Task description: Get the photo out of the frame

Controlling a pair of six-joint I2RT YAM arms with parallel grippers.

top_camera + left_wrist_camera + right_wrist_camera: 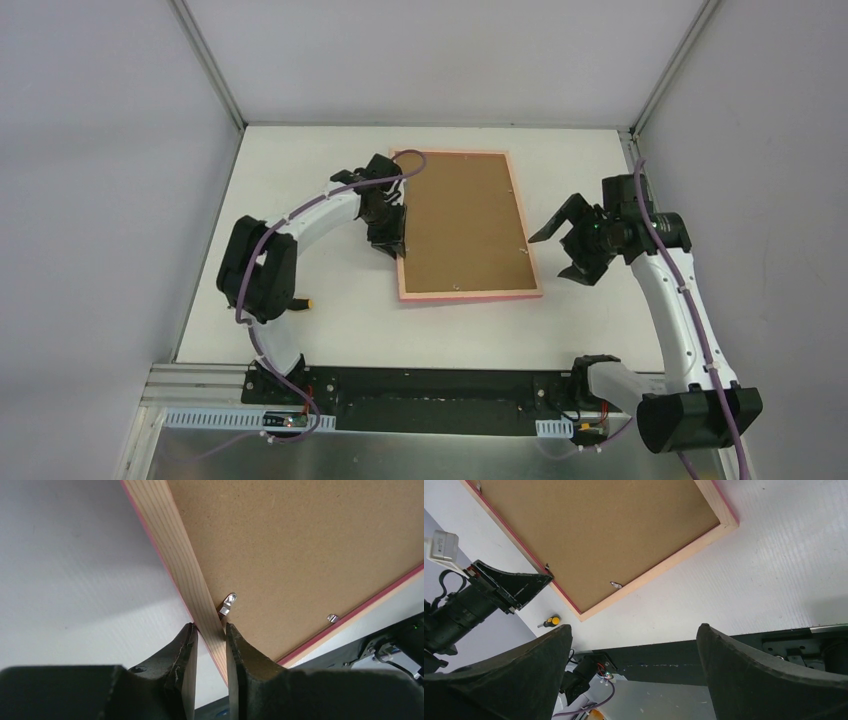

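The pink frame (470,293) lies face down in the middle of the table, its brown back board (462,220) turned up and held by small metal tabs (229,601). The photo's picture side is hidden underneath. My left gripper (388,243) stands over the frame's left side. In the left wrist view this left gripper (209,626) is shut on the pale wooden rail (175,545), one finger on each side of it. My right gripper (552,258) hovers just off the frame's right edge, wide open and empty. In its own view, the right gripper (634,627) sits above the bare table, the frame's rim (664,568) beyond it.
A small screwdriver with a yellow and black handle (305,303) lies on the table near the left arm's elbow and shows again as the screwdriver (550,622). Grey walls enclose the table on three sides. The black base rail (440,392) runs along the near edge.
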